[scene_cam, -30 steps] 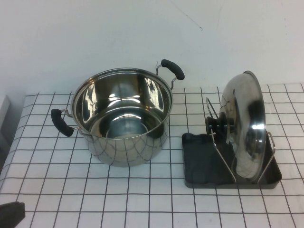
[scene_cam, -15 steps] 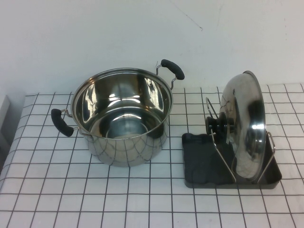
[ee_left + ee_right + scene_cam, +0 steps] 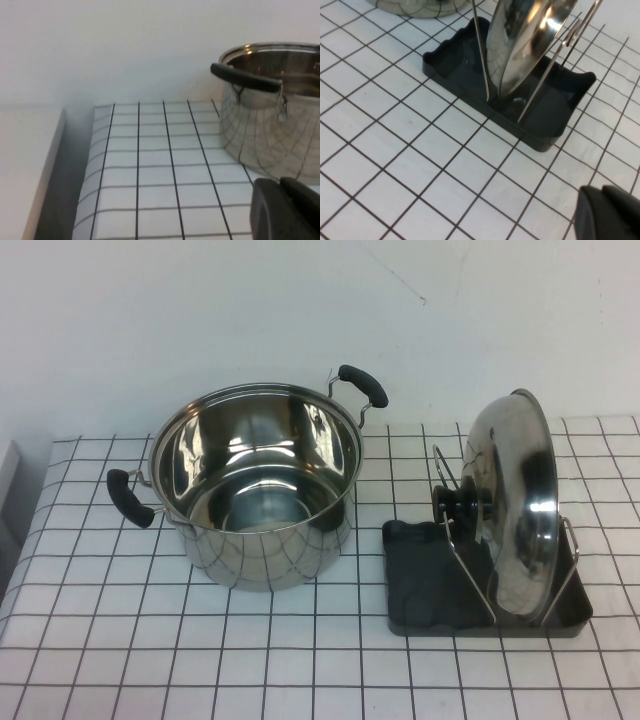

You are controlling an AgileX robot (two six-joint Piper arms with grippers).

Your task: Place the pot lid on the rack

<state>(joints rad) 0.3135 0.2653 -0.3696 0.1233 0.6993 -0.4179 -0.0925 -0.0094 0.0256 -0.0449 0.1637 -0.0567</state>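
Pot lid (image 3: pixel 515 510): stands on edge in the rack, black knob facing the pot, leaning slightly against the wire loops — already where the task wants it.
Rack (image 3: pixel 420 585): dark tray with upright wires, on the worktop (image 3: pixel 250 650) just to the right of the pot; the right wrist view shows the lid's lower rim seated in the tray between two wires.
Pot (image 3: pixel 255 485): open, upright, to the left of the rack and not touching it.
Left claw (image 3: pixel 287 210): out of the high view; its own camera shows only a dark tip well above the worktop, with the pot farther off. It is fully shut, on nothing.
Right claw (image 3: pixel 610 212): also outside the high view, hanging above the worktop on the near side of the rack, clear of the lid — nothing visibly held, and it is fully shut.
Step in hand: the placing looks finished; what remains is likely keeping both arms clear.
Doing it well: any move should pass wide of the rack, since a knock on the tall lid could tip it out of the wires.
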